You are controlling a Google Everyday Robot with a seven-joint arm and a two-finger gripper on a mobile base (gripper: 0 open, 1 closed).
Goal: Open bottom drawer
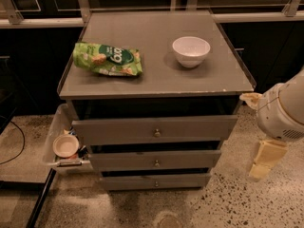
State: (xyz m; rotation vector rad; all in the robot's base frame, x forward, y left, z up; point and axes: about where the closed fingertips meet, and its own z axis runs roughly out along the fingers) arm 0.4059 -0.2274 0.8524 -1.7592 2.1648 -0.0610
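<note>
The bottom drawer (154, 181) is the slimmest grey front of three on the grey cabinet, with a small round metal knob (156, 184) at its centre. Its front sits further back than the two fronts above it, under a dark gap. My gripper (263, 163) hangs below the white rounded arm housing (285, 113), to the right of the cabinet. It is above the floor, at about the height of the middle drawer (156, 159). It is well apart from the knob and touches nothing.
The widest top drawer (154, 129) stands slightly out. A green snack bag (108, 59) and a white bowl (191, 51) lie on the cabinet top. A clear plastic bin with a small white bowl (65, 145) stands on the floor at left. Speckled floor lies in front.
</note>
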